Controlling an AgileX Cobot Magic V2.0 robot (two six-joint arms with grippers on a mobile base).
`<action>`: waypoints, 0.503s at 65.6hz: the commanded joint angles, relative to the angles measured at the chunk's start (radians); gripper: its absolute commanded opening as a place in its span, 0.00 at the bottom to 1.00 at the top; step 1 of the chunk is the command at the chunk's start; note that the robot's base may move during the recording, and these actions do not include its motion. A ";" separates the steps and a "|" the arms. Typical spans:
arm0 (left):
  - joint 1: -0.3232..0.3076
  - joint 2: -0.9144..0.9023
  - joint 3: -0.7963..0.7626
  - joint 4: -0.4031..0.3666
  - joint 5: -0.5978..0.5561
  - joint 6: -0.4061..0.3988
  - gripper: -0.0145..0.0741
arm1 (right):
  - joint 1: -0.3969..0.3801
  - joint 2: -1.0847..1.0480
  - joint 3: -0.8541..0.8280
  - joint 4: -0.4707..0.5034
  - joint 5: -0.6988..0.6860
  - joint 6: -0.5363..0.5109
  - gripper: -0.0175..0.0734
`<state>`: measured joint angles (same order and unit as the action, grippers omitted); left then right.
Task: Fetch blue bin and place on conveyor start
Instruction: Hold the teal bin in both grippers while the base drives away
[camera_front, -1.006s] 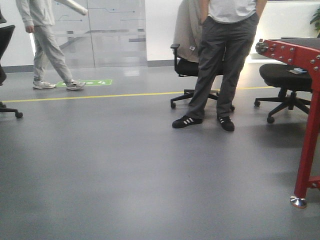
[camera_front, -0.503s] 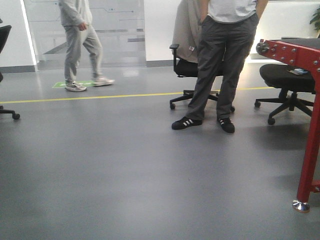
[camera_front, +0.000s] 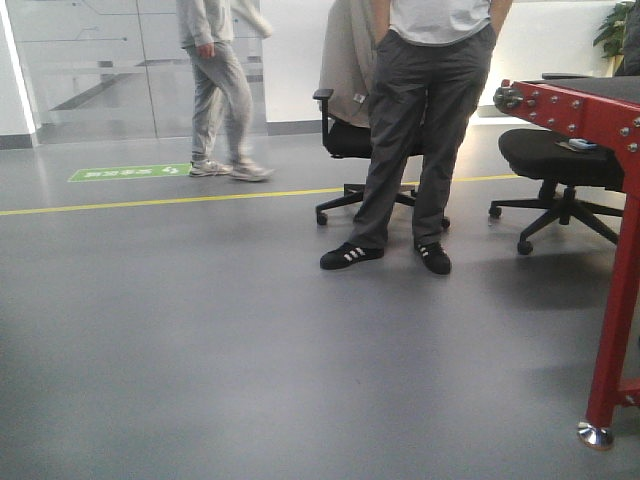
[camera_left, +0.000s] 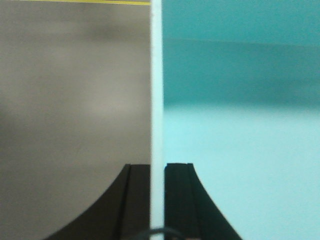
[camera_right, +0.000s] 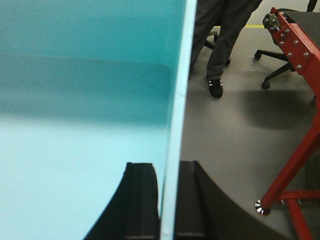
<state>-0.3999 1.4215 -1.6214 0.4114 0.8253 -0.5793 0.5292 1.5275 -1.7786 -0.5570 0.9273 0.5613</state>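
Grey floor (camera_front: 200, 350) runs to the red-framed conveyor start (camera_front: 575, 105) at right, where a man (camera_front: 420, 130) stands beside an office chair (camera_front: 560, 165). The blue bin (camera_right: 85, 100) is carried left of the conveyor, not touching it, with the left jaws clamped on its left wall and the right jaws on its right.

1. The front view is brightly and evenly lit; the white wall (camera_front: 300, 60) at the back is washed out, and pale glare is seen on the glass partition (camera_front: 90, 70).
2. Soft, diffuse shadows are thrown on the grey floor (camera_front: 200, 350) under the office chair (camera_front: 555, 160) and beside the conveyor start (camera_front: 575, 100).
3. The walking person (camera_front: 220, 90) is smeared by motion blur.
4. In both wrist views the blue bin (camera_left: 240, 150) is rendered out of focus, its far inner wall shaded darker; the background is held sharper in the right wrist view.
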 joint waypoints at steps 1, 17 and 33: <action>-0.017 -0.008 -0.008 -0.027 -0.083 0.002 0.04 | 0.014 -0.003 -0.004 0.010 -0.090 -0.013 0.02; -0.017 -0.008 -0.008 -0.027 -0.083 0.002 0.04 | 0.014 -0.003 -0.004 0.010 -0.092 -0.013 0.02; -0.017 -0.008 -0.008 -0.027 -0.083 0.002 0.04 | 0.014 -0.003 -0.004 0.010 -0.092 -0.013 0.02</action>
<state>-0.3999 1.4215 -1.6214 0.4114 0.8253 -0.5793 0.5292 1.5275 -1.7786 -0.5607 0.9234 0.5613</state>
